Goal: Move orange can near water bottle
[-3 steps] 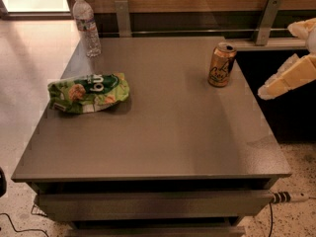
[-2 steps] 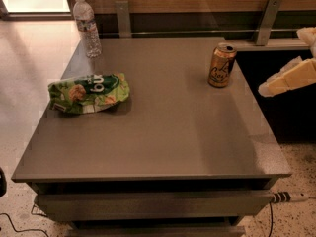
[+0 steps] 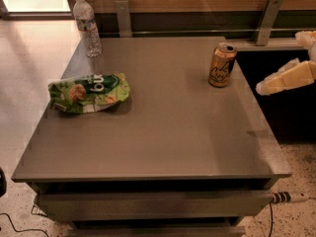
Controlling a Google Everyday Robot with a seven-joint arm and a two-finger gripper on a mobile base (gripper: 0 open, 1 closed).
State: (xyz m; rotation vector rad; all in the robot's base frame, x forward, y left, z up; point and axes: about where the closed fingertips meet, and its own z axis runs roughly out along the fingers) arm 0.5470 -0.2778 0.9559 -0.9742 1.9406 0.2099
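The orange can (image 3: 221, 65) stands upright near the right edge of the grey table (image 3: 163, 132), toward the back. The water bottle (image 3: 87, 26) stands upright at the table's far left corner, far from the can. My gripper (image 3: 279, 63) hangs off the table's right side, just right of the can and apart from it. Its cream fingers (image 3: 289, 78) are spread, with nothing between them. Part of the gripper is cut off by the right border.
A green snack bag (image 3: 89, 92) lies on the left part of the table. Two metal brackets (image 3: 267, 19) hold a rail along the back wall. Drawers (image 3: 153, 205) run under the front edge. A cable (image 3: 289, 197) lies on the floor at right.
The upper finger has drifted slightly toward the right border. The can, bottle and bag have not moved.
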